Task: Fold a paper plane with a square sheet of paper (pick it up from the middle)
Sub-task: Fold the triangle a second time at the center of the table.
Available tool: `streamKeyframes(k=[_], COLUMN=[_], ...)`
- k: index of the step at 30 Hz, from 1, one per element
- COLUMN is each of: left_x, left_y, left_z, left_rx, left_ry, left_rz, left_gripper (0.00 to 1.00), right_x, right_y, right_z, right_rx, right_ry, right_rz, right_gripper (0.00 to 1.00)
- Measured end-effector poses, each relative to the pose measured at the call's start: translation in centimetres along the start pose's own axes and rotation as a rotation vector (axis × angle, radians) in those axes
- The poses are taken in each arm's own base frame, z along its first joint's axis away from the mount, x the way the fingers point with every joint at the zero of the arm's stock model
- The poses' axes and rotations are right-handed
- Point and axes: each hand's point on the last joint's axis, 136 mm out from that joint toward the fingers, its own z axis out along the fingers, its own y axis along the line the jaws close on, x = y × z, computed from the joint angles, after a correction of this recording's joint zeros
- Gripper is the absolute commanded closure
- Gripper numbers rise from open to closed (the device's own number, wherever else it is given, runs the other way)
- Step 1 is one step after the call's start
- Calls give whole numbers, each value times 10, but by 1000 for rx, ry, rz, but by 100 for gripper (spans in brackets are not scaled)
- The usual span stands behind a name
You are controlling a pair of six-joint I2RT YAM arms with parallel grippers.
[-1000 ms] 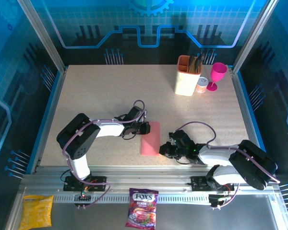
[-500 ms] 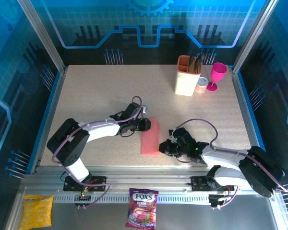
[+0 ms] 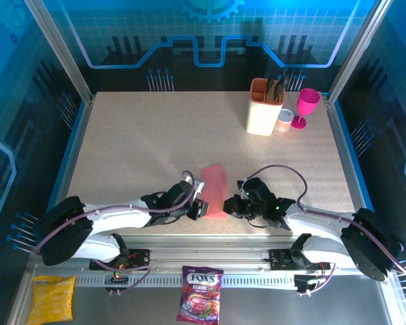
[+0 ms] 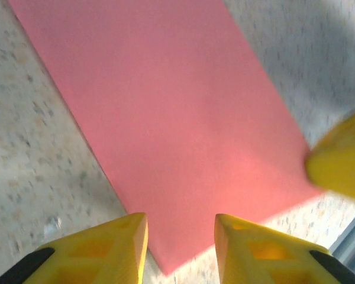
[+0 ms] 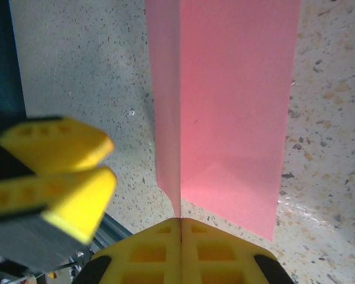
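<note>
Top external: left arm (image 3: 115, 218) stretched low, jaws parted at paper plane (image 3: 215, 189); right arm (image 3: 318, 220) low, jaws pinching it.

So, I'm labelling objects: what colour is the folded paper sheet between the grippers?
Plain salmon pink; the folded thin paper sheet shows best in the right wrist view.

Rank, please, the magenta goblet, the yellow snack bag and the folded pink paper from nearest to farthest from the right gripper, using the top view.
1. folded pink paper: at the right gripper, table centre.
2. magenta goblet: far right corner.
3. yellow snack bag: near left, off the table.
</note>
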Motion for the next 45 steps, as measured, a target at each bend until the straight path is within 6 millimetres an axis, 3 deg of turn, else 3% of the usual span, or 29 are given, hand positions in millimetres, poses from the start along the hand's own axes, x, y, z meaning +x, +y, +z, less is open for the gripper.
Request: streamKeyframes(k=[3,9,16,23,26,33,36,39,42,45], left_x=[13,12,16,6,0,-1,-1,-1,-1,-2], left_y=[-15,-42,-39,-44,-50,-49,-48,-49,-49,-50], left_z=[-2,-3,11,19,24,32,32,32,32,32], left_rx=[-5,-10,-65,-90,-92,-112,-117,-118,-118,-114], left_ry=[-28,-117,-116,-138,-154,-156,-159,-159,-160,-167], left_rz=[109,277,379,428,445,465,469,477,477,474], left_gripper=[56,51,48,47,54,86,100,100,100,100], right_x=[0,-1,-4,-5,-5,-5,-5,-5,-7,-17], right_y=[-2,0,5,8,8,8,8,8,9,4], right_z=[0,-1,-1,-2,-2,-2,-2,-2,-4,-14], right_rx=[7,9,3,-1,-2,-2,-2,-4,-3,11], right_ry=[1,-1,-7,-9,-9,-8,-7,-6,-11,-45], right_rz=[2,3,0,-1,-1,1,3,8,4,12], right_gripper=[100,100,100,100,100,100,83,61,53,51])
